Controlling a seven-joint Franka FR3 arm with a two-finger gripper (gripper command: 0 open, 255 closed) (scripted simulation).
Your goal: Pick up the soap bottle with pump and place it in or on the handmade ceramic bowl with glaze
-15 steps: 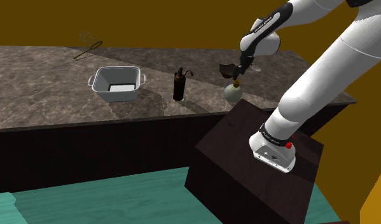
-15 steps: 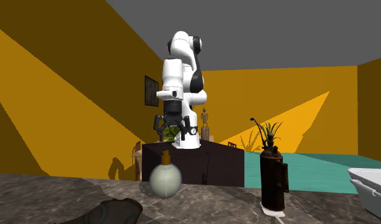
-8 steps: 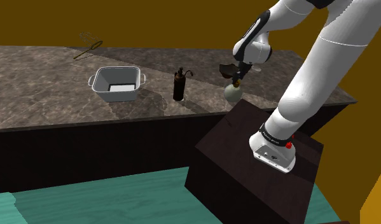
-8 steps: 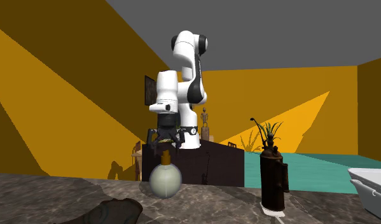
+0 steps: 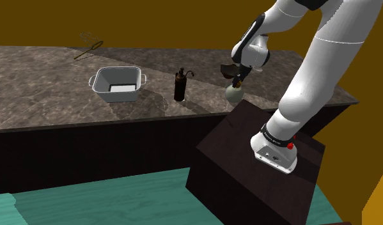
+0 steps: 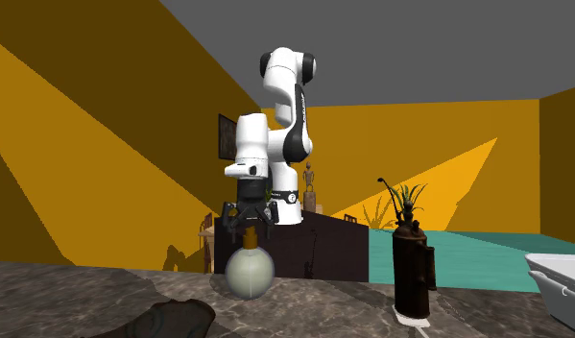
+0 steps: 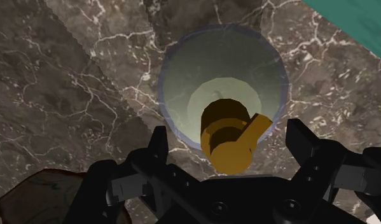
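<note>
The soap bottle [image 5: 234, 94] is a round, pale green globe with a gold pump [image 7: 228, 136], standing on the marble counter near its front edge. My gripper [image 5: 238, 79] hangs straight above it, open, with the fingertips [image 7: 159, 144] level with the pump on either side and not touching it. From across the counter the gripper [image 6: 248, 231] is seen just over the bottle [image 6: 249, 273]. The bowl [image 5: 227, 69] is dark brown and sits right behind the bottle; its rim [image 7: 36, 191] lies beside the gripper, and its edge [image 6: 170, 318] shows low in the second exterior view.
A tall dark bottle [image 5: 180, 87] stands to the shoulder view's left of the soap bottle. Farther left are a grey two-handled pan [image 5: 118, 85] and a wire whisk [image 5: 91, 46]. The dark stand [image 5: 260, 166] sits below the counter's front edge.
The arm has swung the gripper down and over the soap bottle. Its fingers have come from above the pump to level with it, staying open.
</note>
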